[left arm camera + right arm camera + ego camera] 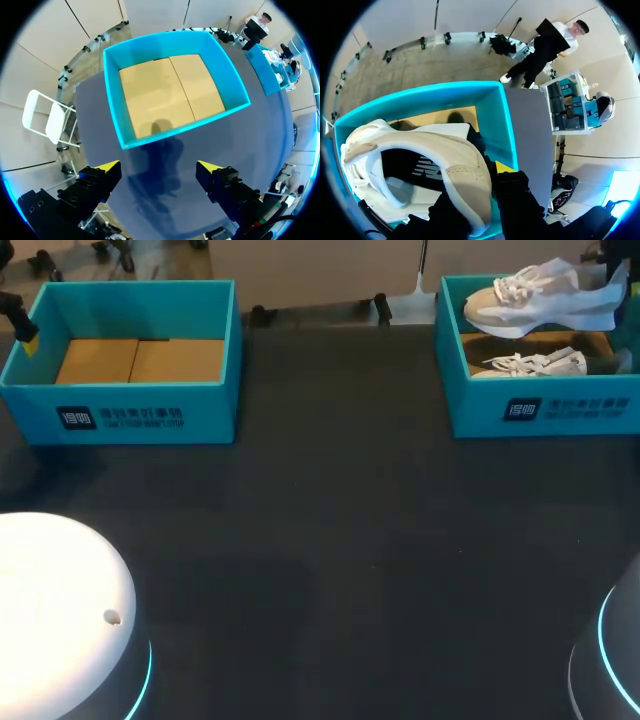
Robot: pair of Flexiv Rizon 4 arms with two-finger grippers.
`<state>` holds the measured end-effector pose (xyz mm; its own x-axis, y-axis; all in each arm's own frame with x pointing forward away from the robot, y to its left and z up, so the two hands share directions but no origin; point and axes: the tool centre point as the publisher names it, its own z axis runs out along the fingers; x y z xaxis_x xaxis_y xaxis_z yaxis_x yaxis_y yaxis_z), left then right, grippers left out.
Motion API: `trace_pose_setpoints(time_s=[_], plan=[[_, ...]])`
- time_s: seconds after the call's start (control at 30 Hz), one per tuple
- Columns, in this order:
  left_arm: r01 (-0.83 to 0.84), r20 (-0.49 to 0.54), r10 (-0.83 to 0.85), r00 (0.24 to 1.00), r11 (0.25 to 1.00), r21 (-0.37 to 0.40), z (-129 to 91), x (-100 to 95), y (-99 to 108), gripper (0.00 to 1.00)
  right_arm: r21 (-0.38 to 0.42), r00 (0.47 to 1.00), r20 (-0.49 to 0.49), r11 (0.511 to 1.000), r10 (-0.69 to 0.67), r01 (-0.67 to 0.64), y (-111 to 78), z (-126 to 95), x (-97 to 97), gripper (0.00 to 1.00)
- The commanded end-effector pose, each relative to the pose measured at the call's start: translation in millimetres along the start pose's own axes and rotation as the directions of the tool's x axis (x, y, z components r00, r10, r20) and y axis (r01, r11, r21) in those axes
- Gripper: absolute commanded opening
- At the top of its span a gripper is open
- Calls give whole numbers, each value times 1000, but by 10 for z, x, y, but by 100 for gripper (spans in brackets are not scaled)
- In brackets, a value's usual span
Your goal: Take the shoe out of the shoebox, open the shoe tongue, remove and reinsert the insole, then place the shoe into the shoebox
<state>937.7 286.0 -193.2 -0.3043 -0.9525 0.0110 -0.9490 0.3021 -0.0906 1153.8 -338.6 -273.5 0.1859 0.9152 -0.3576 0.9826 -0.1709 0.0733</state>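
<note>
Shoe pinched at heel in my right claw, above shoebox. Thin hold; toe may swing, slip, drop beneath. Left claw gapes, idle.

The desk is plain charcoal grey. The left shoebox at upper left and the right shoebox at upper right are both turquoise, each with a dark label patch carrying white print and a tan cardboard floor. The lifted shoe is off-white with beige panels and white laces; the second shoe below it is white. The left gripper is black with yellow tips.
</note>
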Motion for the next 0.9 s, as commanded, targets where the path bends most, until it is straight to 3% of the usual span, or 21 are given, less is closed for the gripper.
trace_pose_setpoints(time_s=[0.03,0.9], plan=[[0,2,0,1000,1000,0,-4,4,10,100,18,1000,-2,1000,-3,3,89,72,23,0],[0,2,0,1000,1000,0,-4,4,10,100,24,1000,-9,1000,-15,15,95,416,87,0]])
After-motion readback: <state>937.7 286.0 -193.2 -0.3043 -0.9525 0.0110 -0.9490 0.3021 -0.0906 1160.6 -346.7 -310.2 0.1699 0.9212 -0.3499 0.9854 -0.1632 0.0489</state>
